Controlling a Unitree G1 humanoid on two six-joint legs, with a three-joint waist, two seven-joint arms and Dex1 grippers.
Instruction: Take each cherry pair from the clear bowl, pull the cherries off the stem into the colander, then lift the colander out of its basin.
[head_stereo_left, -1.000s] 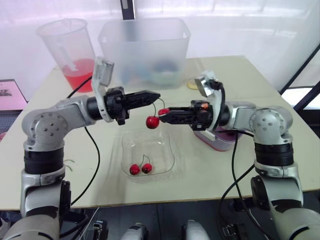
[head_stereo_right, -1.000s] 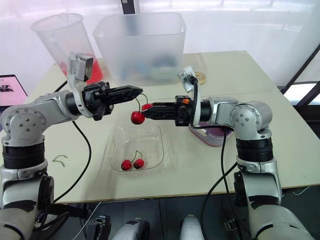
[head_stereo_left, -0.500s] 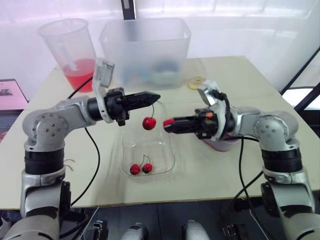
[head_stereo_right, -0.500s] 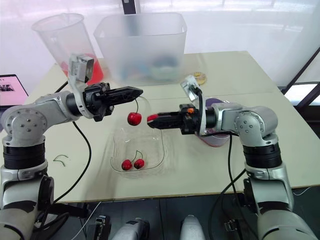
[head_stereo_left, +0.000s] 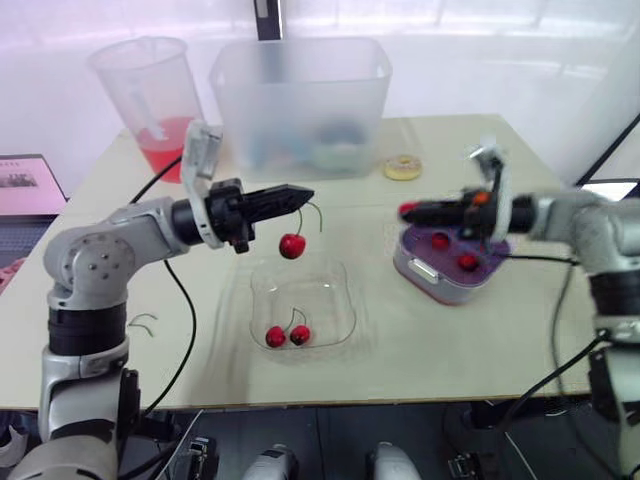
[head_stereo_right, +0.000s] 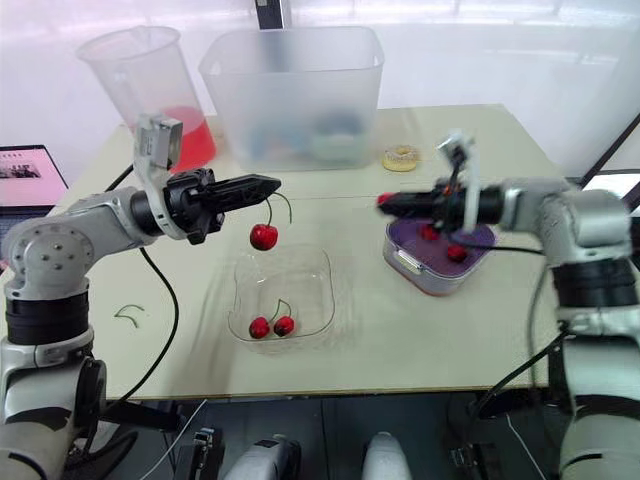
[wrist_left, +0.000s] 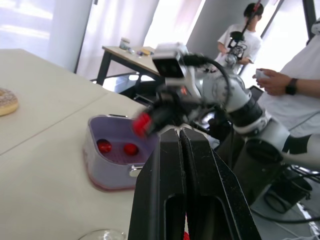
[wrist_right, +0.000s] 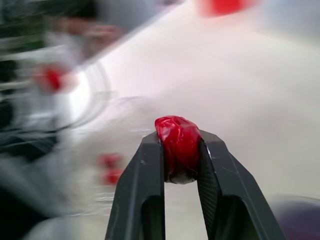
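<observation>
Two grippers pinch fruit over the beige table.
Our left gripper has its black fingers pressed together on a thin green stem, from which one glossy round cherry hangs above the clear bowl. Our right gripper squeezes a wrinkled red cherry between its fingertips, near the purple colander. That rounded, matte colander holds two loose cherries. The thin, transparent, round-cornered bowl holds one cherry pair. Farther back we see a frosted plastic tub, a clear pitcher with red liquid, and a small ring-shaped doughnut.
</observation>
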